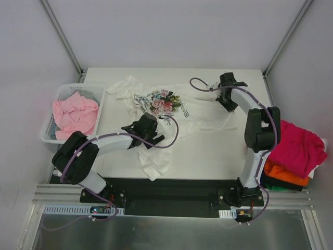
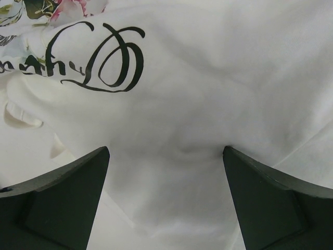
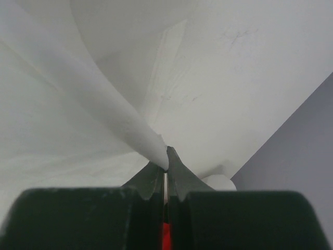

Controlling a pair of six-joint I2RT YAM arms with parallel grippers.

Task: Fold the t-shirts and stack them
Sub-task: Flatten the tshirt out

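White flower-print t-shirt (image 1: 193, 111) (black script)

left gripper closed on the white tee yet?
No: the left gripper hangs over the white tee with its jaws wide apart.

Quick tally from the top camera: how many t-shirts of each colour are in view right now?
white floral-print t-shirt: 1
pale pink t-shirt: 1
magenta t-shirt: 1
orange t-shirt: 1
dark t-shirt: 1
Total: 5 clearly visible; any others buried under these cannot be counted.

White printed t-shirt (image 2: 208, 94), gripper (image 2: 166, 172) spread wide
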